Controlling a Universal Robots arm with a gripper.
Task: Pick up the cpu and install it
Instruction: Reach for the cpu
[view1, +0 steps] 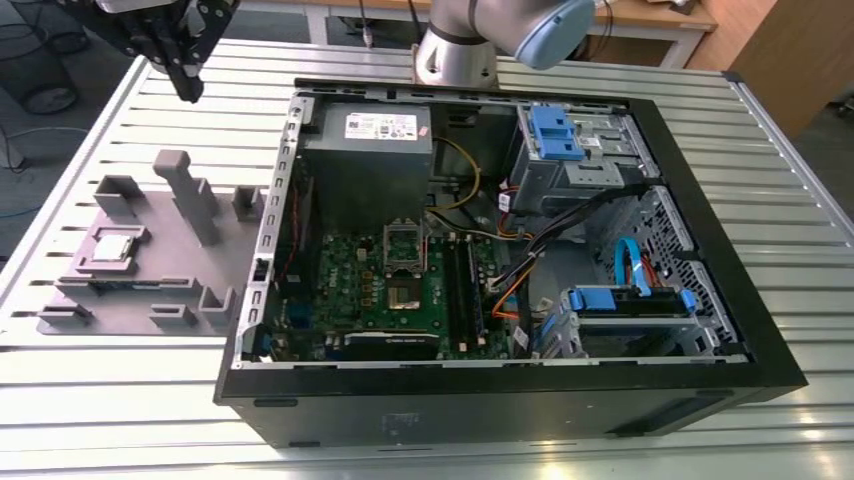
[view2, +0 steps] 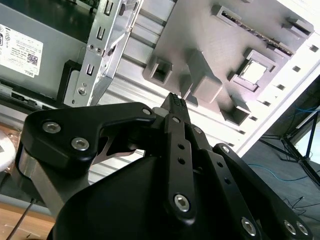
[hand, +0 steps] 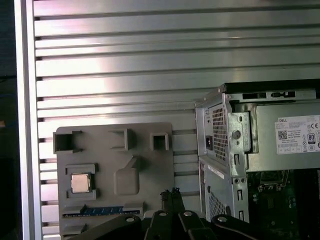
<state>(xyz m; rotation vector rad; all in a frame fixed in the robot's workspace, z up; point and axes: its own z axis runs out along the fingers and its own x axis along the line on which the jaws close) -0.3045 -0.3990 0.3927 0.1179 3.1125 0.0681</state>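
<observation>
Exterior view, item one: my gripper (view1: 191, 93), fingers pressed together on nothing, poised above the slatted aluminium bench (view1: 107, 400) toward the exterior view's left. The fingertips also meet in both wrist views (view2: 176, 99) (hand: 170, 192).

Item two: grey plastic fixture (view1: 147, 275), flat on the bench, just beside the computer case (view1: 534, 405) on the exterior view's left.

Item three: the cpu (view1: 118, 247) (view2: 253, 72) (hand: 80, 183), silvery top up, seated in a square recess of the fixture, well apart from my gripper.

Item four: computer case, side open, holding a green motherboard (view1: 354, 290) and a grey power supply (view1: 367, 165).
</observation>
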